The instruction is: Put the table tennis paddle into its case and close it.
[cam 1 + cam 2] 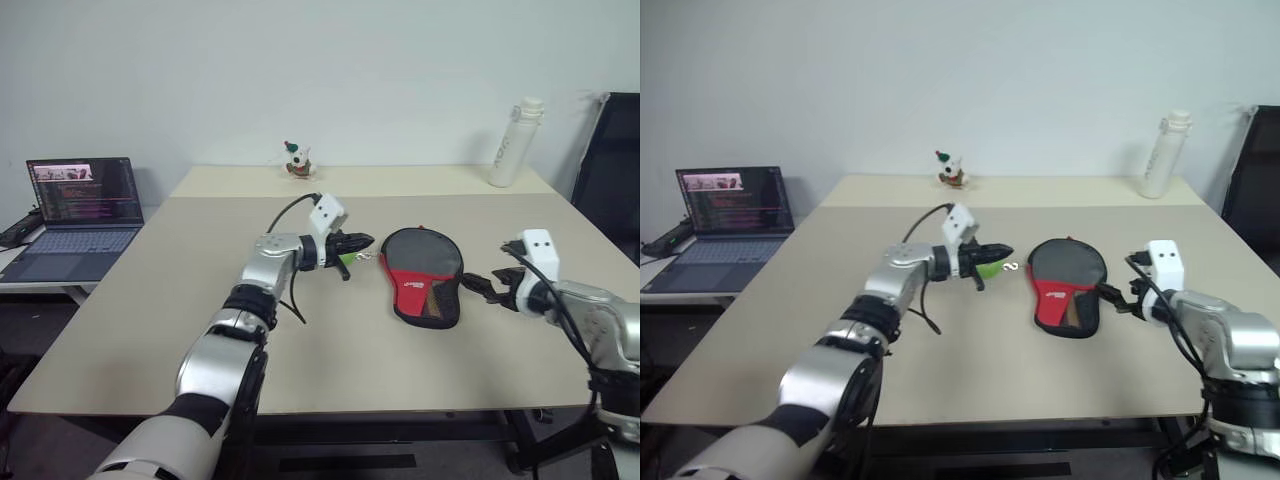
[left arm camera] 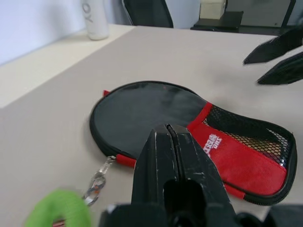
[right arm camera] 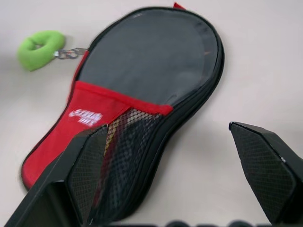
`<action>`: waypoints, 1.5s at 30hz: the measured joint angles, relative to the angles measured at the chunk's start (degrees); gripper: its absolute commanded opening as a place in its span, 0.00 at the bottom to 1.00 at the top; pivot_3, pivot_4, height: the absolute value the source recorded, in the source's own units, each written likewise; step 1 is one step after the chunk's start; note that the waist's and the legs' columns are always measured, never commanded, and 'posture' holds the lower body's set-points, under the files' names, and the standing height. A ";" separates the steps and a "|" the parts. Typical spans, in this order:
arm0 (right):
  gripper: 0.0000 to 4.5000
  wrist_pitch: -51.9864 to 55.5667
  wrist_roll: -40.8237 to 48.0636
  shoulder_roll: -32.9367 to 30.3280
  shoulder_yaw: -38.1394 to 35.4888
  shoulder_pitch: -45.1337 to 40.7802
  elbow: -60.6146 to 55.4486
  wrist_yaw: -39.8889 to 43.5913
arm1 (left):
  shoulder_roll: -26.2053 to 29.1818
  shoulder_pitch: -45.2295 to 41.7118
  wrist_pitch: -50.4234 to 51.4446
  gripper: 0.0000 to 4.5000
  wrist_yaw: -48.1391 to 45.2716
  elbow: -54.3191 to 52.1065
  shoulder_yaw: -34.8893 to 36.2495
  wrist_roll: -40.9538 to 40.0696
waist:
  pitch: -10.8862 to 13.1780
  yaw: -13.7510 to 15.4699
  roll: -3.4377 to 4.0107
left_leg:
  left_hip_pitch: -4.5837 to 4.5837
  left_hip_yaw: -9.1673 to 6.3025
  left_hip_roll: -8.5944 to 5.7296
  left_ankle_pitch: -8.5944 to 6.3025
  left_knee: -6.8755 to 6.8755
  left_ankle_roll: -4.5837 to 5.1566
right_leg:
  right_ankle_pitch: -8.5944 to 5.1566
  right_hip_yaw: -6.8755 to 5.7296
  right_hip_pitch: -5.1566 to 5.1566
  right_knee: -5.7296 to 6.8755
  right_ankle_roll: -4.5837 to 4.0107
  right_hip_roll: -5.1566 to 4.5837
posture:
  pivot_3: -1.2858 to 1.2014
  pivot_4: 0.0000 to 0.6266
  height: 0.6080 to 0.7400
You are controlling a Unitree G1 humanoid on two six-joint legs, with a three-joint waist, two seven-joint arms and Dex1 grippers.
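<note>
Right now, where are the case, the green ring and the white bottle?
case (image 3: pixel 142 56), right wrist view, on its black round face.
green ring (image 3: pixel 40 43), right wrist view, on its foam body.
white bottle (image 1: pixel 510 150), left eye view, on its body.

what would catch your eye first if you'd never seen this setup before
First, the paddle-shaped black and red fabric case lying flat in the middle of the beige table, with a small green loop chained to its zipper. The shut left gripper hangs beside that loop, and the open right gripper sits at the case's narrow end. An open laptop glows on a side stand at the left.
</note>
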 measured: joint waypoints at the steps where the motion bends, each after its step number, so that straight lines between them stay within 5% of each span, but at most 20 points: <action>1: 1.00 -1.33 -0.99 0.40 0.97 -0.71 2.34 -0.28 | 0.66 1.45 1.34 0.00 -0.42 -2.88 0.11 -0.51 | -0.01 -0.01 0.01 | 0.02 0.01 0.01 0.00 -0.01 0.00 | 0.01 0.03 -0.01 0.04 -0.02 0.00 | 0.52 0.24 1.00; 11: 1.00 -17.53 -8.87 5.20 5.85 -8.67 29.27 0.47 | 5.38 16.05 15.99 0.00 0.87 -25.89 0.10 -3.66 | -0.02 0.03 0.03 | 0.07 0.05 0.04 0.01 0.05 -0.01 | 0.16 0.09 -0.02 0.15 -0.27 0.01 | 0.52 0.24 1.00; 20: 1.00 -22.99 -11.98 7.35 7.67 -11.45 35.66 3.54 | 6.64 17.99 19.59 0.00 2.32 -30.71 0.04 -4.51 | -0.03 -0.64 0.01 | 0.49 0.28 0.06 0.00 0.00 -0.01 | 0.13 0.38 0.16 0.27 -0.22 0.09 | 0.52 0.24 1.00; 23: 0.86 -22.15 -11.99 7.74 7.48 -11.46 35.73 4.34 | 7.06 18.29 19.66 0.00 2.58 -31.48 0.04 -4.82 | -0.04 -0.85 0.00 | 0.59 0.35 0.09 0.00 -0.02 -0.01 | 0.13 0.46 0.22 0.28 -0.23 0.11 | 0.52 0.24 1.00; 35: 0.01 -19.26 -11.89 11.34 7.54 -11.42 34.33 7.27 | 8.92 20.46 19.64 0.00 2.93 -31.70 -1.06 -4.95 | -0.15 -1.30 -0.13 | 0.92 0.62 0.13 -0.01 -0.09 -0.02 | 0.02 0.79 0.35 0.35 -0.03 0.12 | 0.52 0.24 1.00; 45: 0.00 -14.80 -11.40 13.60 8.07 -12.62 32.01 9.68 | 19.33 30.69 25.69 0.00 -10.11 -40.07 0.85 -14.35 | -0.15 -2.80 -0.14 | 0.93 0.73 0.28 -0.05 -0.26 -0.06 | 0.12 0.94 0.19 0.31 -0.27 0.23 | 0.52 0.24 1.00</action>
